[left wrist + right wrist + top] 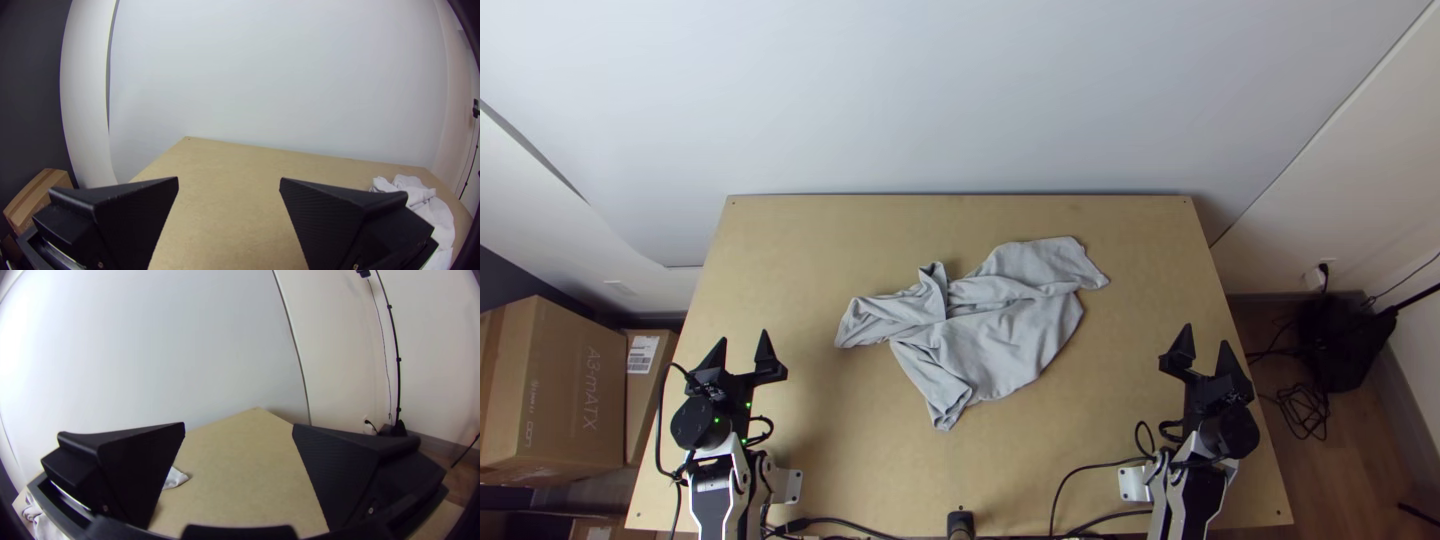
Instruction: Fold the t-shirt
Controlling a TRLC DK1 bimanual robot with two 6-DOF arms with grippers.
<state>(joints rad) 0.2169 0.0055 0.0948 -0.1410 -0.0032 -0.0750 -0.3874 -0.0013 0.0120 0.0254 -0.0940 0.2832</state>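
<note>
A light grey t-shirt (1000, 330) lies bunched and creased across the middle of the table, one end stretching toward the back right and another toward the left. My left gripper (746, 350) stands open at the table's left side, well apart from the cloth; in its wrist view the left gripper (229, 185) has nothing between its fingers. At the right side my right gripper (1204, 345) is open too, away from the shirt; in its own wrist view the right gripper (238, 430) holds nothing. Part of the shirt (175, 478) shows behind a finger there.
The wooden table (810, 230) has bare wood around the cloth. Cables (1080, 470) run along its near edge beside a small black device (961, 524). Cardboard boxes (555, 390) stand on the floor at the left, and a black stand (1345, 345) with cables at the right.
</note>
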